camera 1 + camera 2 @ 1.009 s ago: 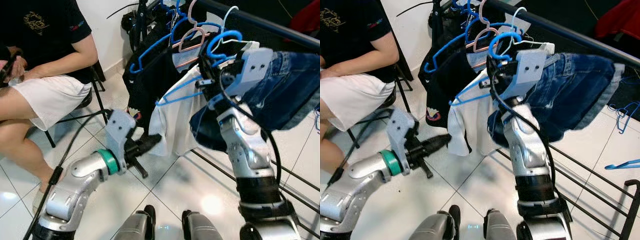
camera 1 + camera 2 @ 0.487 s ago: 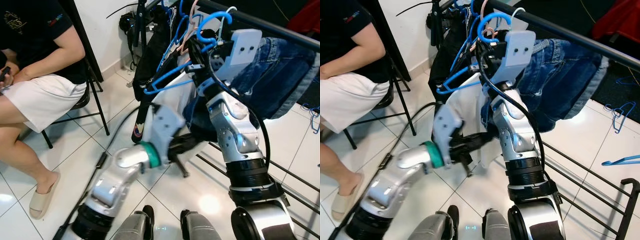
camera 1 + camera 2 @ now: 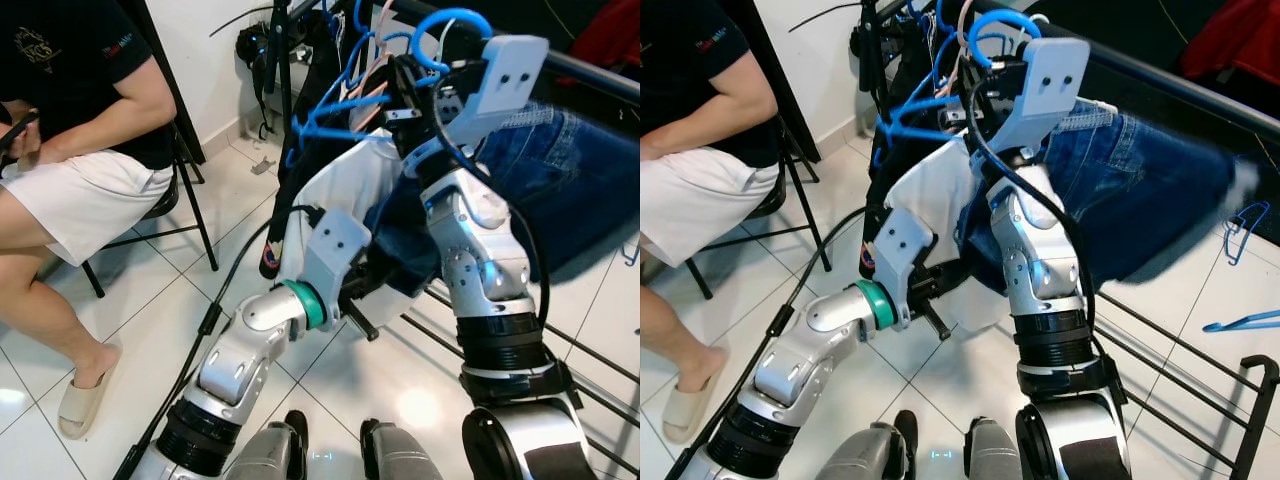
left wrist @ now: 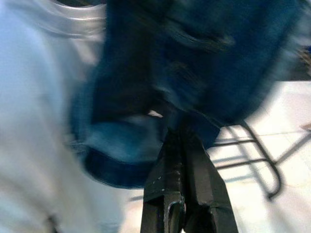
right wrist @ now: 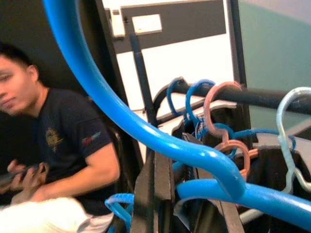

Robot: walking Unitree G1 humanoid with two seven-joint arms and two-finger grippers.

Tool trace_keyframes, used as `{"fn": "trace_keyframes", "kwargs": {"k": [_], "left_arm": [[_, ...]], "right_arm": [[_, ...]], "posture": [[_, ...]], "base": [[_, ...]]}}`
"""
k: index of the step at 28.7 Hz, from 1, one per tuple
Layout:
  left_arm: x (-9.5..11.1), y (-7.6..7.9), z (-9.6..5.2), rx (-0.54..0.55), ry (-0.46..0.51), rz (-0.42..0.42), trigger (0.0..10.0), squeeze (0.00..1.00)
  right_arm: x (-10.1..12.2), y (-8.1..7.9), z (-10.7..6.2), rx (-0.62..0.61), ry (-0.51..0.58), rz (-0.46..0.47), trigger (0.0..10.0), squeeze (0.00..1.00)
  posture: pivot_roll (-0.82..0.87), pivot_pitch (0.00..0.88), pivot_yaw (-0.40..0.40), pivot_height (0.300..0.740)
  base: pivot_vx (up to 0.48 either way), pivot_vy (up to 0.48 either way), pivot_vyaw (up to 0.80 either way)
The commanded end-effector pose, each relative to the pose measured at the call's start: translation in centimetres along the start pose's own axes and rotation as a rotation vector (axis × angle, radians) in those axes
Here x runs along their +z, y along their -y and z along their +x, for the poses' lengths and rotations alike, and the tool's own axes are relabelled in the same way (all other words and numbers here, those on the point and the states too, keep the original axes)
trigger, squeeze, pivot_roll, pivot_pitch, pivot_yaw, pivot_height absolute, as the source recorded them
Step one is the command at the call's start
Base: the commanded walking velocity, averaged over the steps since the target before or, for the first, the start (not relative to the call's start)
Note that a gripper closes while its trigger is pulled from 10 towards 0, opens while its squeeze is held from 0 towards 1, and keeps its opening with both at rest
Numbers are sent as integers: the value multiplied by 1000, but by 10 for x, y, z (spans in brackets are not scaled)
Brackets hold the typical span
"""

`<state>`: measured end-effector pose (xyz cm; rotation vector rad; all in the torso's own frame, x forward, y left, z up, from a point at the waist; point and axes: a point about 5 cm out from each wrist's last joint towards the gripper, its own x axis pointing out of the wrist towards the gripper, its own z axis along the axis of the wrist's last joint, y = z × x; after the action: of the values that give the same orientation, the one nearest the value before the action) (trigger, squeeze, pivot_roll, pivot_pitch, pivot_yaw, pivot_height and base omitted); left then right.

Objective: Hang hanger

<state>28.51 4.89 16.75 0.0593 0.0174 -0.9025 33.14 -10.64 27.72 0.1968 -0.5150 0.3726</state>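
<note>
Right gripper [image 3: 962, 112] clamps the blue hanger [image 3: 930, 105] by the rail [image 3: 1160, 75]; left gripper [image 4: 182, 141] closed

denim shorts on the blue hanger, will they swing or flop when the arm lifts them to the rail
Probably floppy: the denim shorts drape in soft folds and look motion-blurred, so they likely sway. They seem bulky beside the thin blue hanger held by the right gripper, so it may tilt. The left gripper, fingers together at the hem, might damp the swing.

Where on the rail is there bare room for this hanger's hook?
The rail runs bare above the denim garment, right of the right claw gripping the blue hanger. Leftward, hooks of hung hangers crowd it.
</note>
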Motion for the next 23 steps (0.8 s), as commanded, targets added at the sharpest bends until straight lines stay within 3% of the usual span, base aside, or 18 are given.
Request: {"fn": "trace_keyframes", "kwargs": {"k": [1,2,3,4,6,9,14,20,23], "left_arm": [[0,-9,-17,9,-5,8,10000,0],[2,-16,-35,19,-15,38,10000,0],[2,-19,-46,23,-24,59,10000,0],[2,-19,-46,23,-24,59,10000,0],[6,-23,-71,39,-32,72,10000,0],[11,-24,-82,57,-17,59,10000,0],[23,-26,-88,96,40,28,10000,0],[51,-33,-82,89,151,54,10000,0],[55,-34,-81,92,165,62,10000,0]], "right_arm": [[2,1,-11,31,-14,-15,10000,0],[-4,6,-24,38,-50,-27,10000,0],[-7,8,-32,41,-73,-34,10000,0],[-7,8,-32,41,-73,-34,10000,0],[-13,13,-48,46,-121,-52,10000,0],[-15,13,-55,60,-145,-67,10000,0],[-18,12,-62,98,-175,-98,10000,0],[-20,8,-75,228,-258,-122,10000,0],[-20,7,-77,246,-269,-123,10000,0]], "posture": [[-94,144,85,740],[-91,147,86,740],[-91,147,86,740],[-91,147,86,740],[-82,156,88,740],[-75,153,85,740],[-71,149,82,740],[-78,141,77,740],[-78,141,77,740]], "base": [[0,0,0],[0,0,0],[0,0,0],[0,0,0],[0,0,0],[0,0,0],[0,0,0],[0,0,0],[0,0,0]]}}
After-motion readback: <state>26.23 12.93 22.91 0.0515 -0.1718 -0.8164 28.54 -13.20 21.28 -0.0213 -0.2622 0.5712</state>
